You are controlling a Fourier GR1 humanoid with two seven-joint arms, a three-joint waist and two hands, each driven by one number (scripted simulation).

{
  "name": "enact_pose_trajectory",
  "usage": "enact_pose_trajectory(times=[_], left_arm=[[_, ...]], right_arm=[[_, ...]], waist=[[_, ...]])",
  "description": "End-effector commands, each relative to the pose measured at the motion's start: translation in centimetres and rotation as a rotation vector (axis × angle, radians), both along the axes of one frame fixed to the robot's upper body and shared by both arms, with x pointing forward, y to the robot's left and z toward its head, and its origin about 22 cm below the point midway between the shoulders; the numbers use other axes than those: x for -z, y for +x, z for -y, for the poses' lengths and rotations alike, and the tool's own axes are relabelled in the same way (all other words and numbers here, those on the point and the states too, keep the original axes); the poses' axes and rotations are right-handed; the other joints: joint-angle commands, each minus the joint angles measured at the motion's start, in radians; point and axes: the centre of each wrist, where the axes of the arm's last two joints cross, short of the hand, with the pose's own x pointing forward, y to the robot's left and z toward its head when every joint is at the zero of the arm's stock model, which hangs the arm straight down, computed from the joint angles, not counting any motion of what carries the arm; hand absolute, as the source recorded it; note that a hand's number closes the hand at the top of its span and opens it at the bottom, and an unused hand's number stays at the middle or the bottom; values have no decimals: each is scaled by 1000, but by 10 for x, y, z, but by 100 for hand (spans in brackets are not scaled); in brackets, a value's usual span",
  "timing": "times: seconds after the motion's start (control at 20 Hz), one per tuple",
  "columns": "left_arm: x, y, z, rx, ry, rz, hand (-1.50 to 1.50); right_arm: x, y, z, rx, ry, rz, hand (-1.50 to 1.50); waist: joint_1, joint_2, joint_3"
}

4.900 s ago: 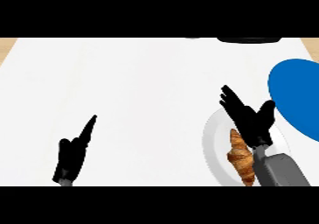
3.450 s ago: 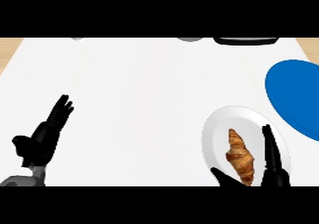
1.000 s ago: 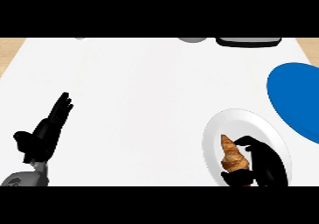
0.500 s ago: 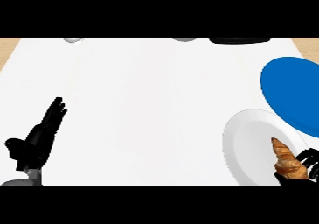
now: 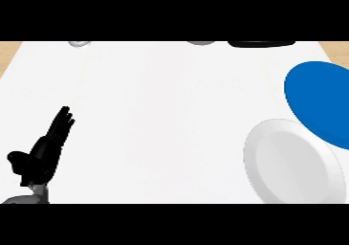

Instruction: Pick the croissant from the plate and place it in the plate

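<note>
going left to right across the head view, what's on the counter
left hand resting open at the lower left → white plate → blue plate at the right edge. The croissant and the right hand are not in view.

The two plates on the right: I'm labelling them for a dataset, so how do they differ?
The white plate is white and sits nearer the robot; the blue plate is blue and lies farther back, cut off by the right edge. The white plate's rim overlaps the blue plate's lower edge. Both are round and hold nothing.
</note>
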Motion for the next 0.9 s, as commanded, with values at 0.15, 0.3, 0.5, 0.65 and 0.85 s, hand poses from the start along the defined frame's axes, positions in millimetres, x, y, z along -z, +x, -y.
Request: enact_pose_trajectory(times=[0.15,0.3,0.5,0.65,0.85], left_arm=[[-3,7,1,35,23,12,0],[-1,8,20,44,10,2,0],[-9,11,10,52,17,6,0],[-3,13,18,46,15,-1,0],[-14,28,16,48,0,5,0]], right_arm=[[-48,-45,78,-27,-57,213,150],[-60,-51,86,-46,-90,328,150],[-77,-42,84,-62,-122,428,150],[-101,-16,81,-109,-88,445,150],[-94,0,74,-114,-54,462,150]], waist=[[45,5,-3],[45,4,-4],[45,5,-6],[49,6,-6],[50,6,-6]])
